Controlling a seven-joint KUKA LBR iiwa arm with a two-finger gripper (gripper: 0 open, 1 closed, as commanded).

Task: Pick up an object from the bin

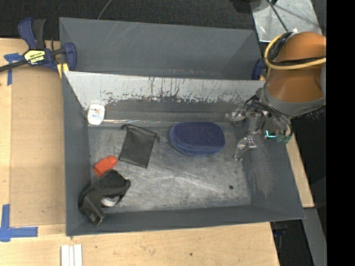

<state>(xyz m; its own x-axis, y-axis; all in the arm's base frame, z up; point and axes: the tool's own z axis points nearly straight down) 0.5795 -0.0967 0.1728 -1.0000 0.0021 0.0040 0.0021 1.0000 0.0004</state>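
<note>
My gripper hangs at the right end of the bin, low over the floor, open, with nothing between its fingers. Just to its left lies a dark blue oval padded case, a short gap away from the fingertips. Farther left, a flat black pouch rests on the floor.
In the front left corner a small orange piece lies beside a black object with a white part. A small white labelled item sits against the back left wall. Bare floor stretches in front of the blue case.
</note>
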